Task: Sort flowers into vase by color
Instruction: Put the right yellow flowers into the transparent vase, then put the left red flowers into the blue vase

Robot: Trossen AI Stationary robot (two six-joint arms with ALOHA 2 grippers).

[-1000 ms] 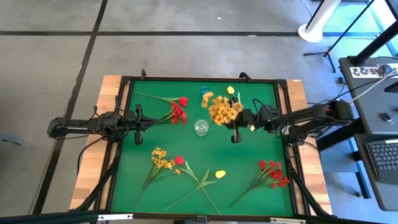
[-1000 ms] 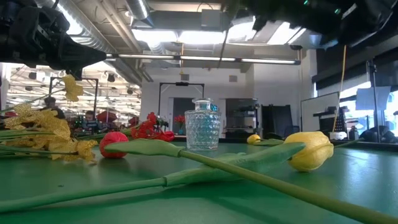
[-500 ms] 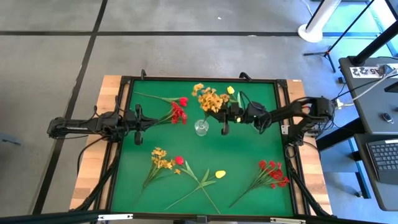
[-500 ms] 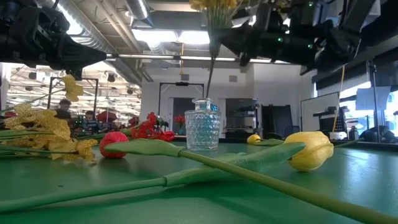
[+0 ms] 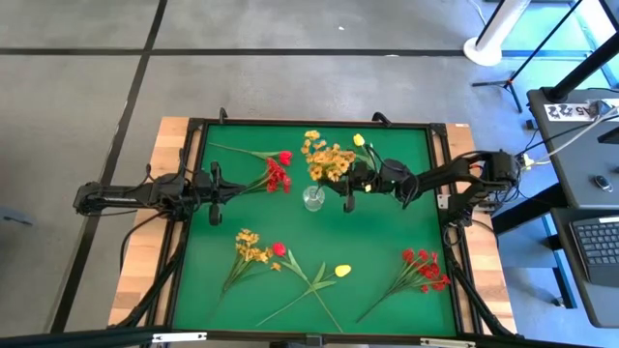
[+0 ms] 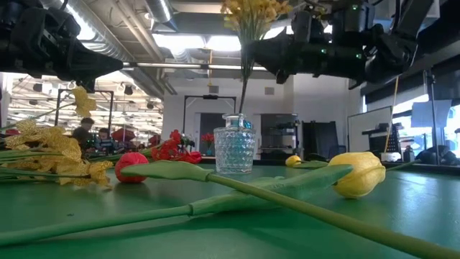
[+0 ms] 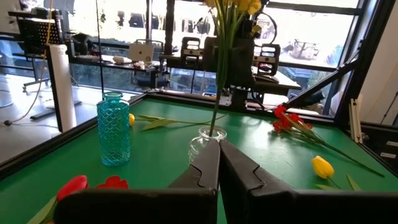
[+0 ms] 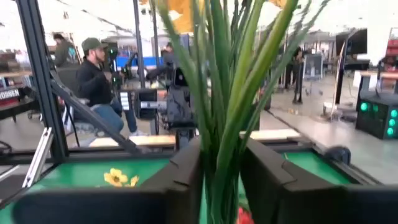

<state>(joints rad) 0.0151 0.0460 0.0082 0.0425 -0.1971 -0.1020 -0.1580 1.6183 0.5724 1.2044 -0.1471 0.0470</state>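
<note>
My right gripper [image 5: 348, 184] is opening around a sprig of yellow-orange blooms [image 5: 327, 159] and stands just right of the clear glass vase [image 5: 313, 198]. The sprig stands upright over that vase [image 6: 235, 147]; its stem's lower end [image 7: 212, 127] reaches into the mouth. A blue vase [image 7: 114, 127] stands behind it, hidden under the blooms in the high view. My left gripper [image 5: 215, 184] is shut and waits at the table's left, above the red sprig's stem side. Other sprigs lie flat on the mat. My right gripper has the bundle of green stems [image 8: 221, 168] between its two fingers [image 8: 186, 171], below the blooms. It comes in level from the table's right, fingers across the stems. The sprig stands upright between the fingers, lifted, its single lower stem [image 6: 243, 86] running down into the clear vase.
A red sprig [image 5: 276, 172] lies far left. A yellow-orange sprig with a red bud [image 5: 256, 247] and a yellow bud [image 5: 341, 271] lie near the middle. Another red sprig [image 5: 424, 269] is near right, a yellow bud [image 5: 359, 140] far. A raised frame [image 5: 193, 222] rims the mat.
My right gripper has carried the yellow-orange sprig toward the table's left, from beside the clear vase to above it. The sprig has come upright, and its stem has sunk into the vase's mouth. The grip has begun to open.
</note>
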